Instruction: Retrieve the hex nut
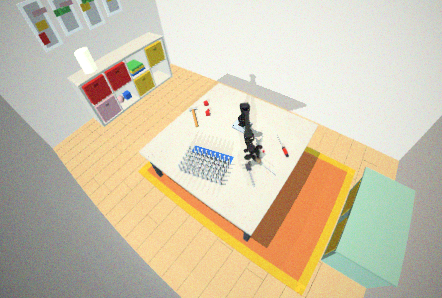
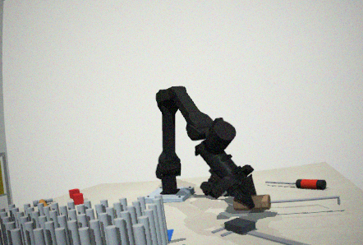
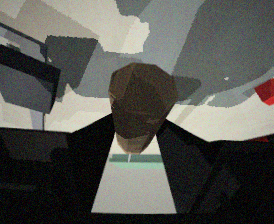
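My gripper (image 2: 243, 197) (image 3: 136, 118) (image 1: 253, 158) is shut on the brown wooden handle (image 2: 259, 201) (image 3: 141, 102) of a hook tool, low over the table to the right of the arm's base. The tool's thin grey rod (image 2: 305, 199) runs off to the right and ends in a small downturned hook. The field of standing grey spacers (image 1: 206, 167) (image 2: 98, 223) lies to the left, well apart from the gripper. The blue taped strip (image 1: 217, 153) (image 2: 169, 234) runs along the field's side that faces the arm. I cannot see the hex nut among the spacers.
A dark block-headed tool (image 2: 240, 224) (image 3: 23, 80) lies on the table just in front of the gripper. A red-handled screwdriver (image 2: 310, 184) (image 1: 284, 150) lies to the right. A hammer (image 1: 194, 116) and two red blocks (image 1: 206, 107) (image 2: 75, 196) lie beyond the spacers. A small red cube (image 3: 270, 92) is nearby.
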Robot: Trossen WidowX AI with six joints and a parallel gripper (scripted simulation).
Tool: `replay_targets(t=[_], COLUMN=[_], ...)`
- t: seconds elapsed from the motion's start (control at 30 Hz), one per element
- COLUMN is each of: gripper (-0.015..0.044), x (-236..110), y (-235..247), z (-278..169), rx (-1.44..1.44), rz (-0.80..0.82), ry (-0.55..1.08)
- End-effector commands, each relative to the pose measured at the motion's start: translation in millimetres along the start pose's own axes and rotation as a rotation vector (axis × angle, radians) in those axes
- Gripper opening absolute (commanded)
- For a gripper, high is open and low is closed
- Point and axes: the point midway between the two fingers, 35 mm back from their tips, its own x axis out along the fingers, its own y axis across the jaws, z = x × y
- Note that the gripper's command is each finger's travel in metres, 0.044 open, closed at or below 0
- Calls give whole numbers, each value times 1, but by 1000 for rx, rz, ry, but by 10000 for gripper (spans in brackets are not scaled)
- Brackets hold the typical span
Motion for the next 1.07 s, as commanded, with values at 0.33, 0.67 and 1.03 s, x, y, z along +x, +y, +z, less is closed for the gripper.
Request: replay_targets(t=[0.33,0.67,1.03], gripper=[0,184,440], x=[10,8,8], y=[-3,-2,-2], z=[12,9,9], rx=[5,1,1], rz=[-2,-1,-1], ry=[-5,-1,-1])
